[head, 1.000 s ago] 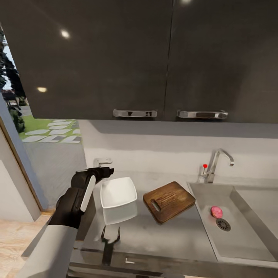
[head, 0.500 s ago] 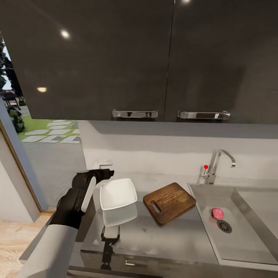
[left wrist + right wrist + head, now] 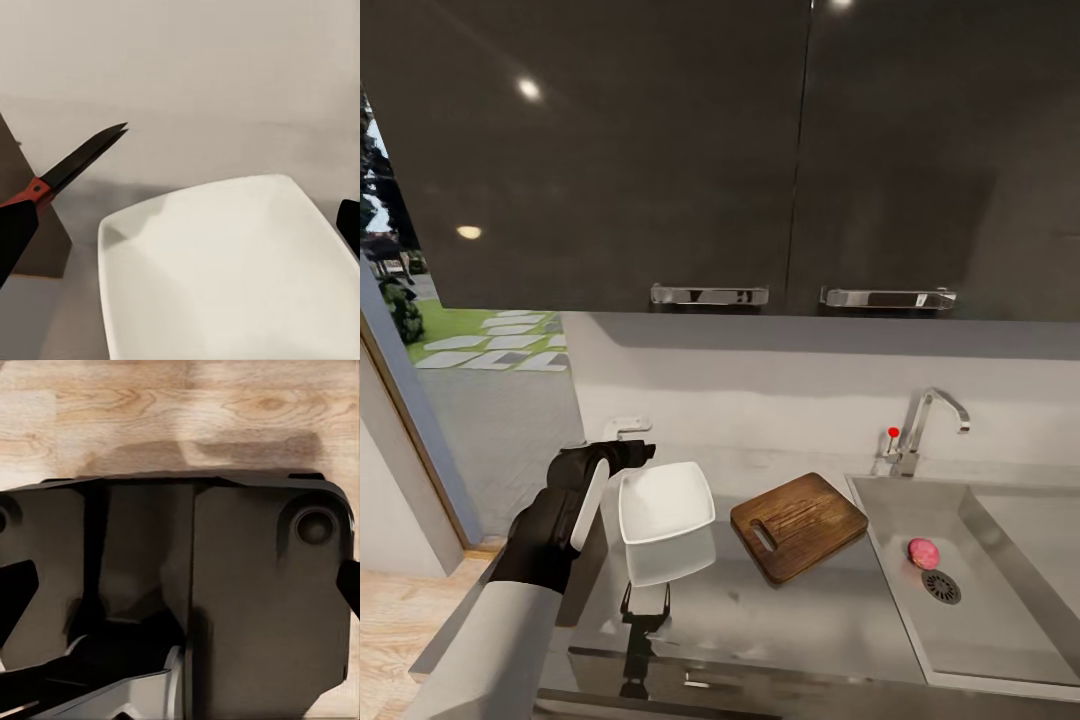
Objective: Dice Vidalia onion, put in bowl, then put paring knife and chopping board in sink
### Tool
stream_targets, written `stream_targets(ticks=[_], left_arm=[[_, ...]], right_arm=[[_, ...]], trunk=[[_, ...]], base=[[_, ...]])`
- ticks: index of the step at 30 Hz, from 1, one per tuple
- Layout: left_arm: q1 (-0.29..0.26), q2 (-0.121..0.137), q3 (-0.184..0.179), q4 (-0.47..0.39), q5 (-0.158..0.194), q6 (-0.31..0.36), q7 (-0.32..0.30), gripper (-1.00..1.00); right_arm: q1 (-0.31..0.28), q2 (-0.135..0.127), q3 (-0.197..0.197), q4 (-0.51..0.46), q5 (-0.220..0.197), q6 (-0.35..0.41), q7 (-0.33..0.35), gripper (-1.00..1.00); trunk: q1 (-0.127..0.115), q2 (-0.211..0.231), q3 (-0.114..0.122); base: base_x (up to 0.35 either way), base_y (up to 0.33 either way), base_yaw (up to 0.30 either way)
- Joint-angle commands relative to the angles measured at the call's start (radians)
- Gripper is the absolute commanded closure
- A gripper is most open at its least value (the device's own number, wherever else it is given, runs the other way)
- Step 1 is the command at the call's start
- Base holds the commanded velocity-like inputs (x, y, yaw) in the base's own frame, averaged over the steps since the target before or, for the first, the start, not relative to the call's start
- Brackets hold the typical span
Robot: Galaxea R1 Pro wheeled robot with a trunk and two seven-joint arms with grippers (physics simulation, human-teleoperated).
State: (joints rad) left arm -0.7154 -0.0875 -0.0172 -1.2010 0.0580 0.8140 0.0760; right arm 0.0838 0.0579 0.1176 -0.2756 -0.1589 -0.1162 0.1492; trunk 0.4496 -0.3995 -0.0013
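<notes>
Vidalia onion [image 3: 923,552], a small pinkish round, lies in the rectangular steel sink [image 3: 1000,640] beside the round drain. On the grey countertop [image 3: 780,610], the dark brown wooden chopping board [image 3: 797,524] lies diagonally between sink and white squarish bowl [image 3: 665,507]. Left gripper [image 3: 632,452], above the bowl's edge, has fingers spread, the paring knife [image 3: 71,166] below one. The right gripper is open and empty.

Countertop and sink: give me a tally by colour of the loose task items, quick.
White: 1, bowl
Brown: 1, board
Pink: 1, onion in the sink
Red-handled, dark blade: 1, knife
Total: 4
</notes>
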Motion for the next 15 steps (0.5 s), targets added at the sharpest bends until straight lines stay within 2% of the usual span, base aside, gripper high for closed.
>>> stream_targets(ticks=[1,15], left_arm=[[0.000,0.000,-0.001,0.000,0.006,0.004,0.008,-1.00],[0.000,0.000,0.012,0.030,0.007,0.004,0.008,-1.00]], right_arm=[[0.001,-0.001,0.007,0.000,-0.011,-0.002,0.000,-1.00],[0.001,-0.006,0.008,0.037,-0.013,0.001,-0.015,-1.00]], trunk=[[0.000,-0.001,0.000],[0.000,-0.001,-0.011]], base=[[0.000,0.000,0.000],[0.000,0.000,0.000]])
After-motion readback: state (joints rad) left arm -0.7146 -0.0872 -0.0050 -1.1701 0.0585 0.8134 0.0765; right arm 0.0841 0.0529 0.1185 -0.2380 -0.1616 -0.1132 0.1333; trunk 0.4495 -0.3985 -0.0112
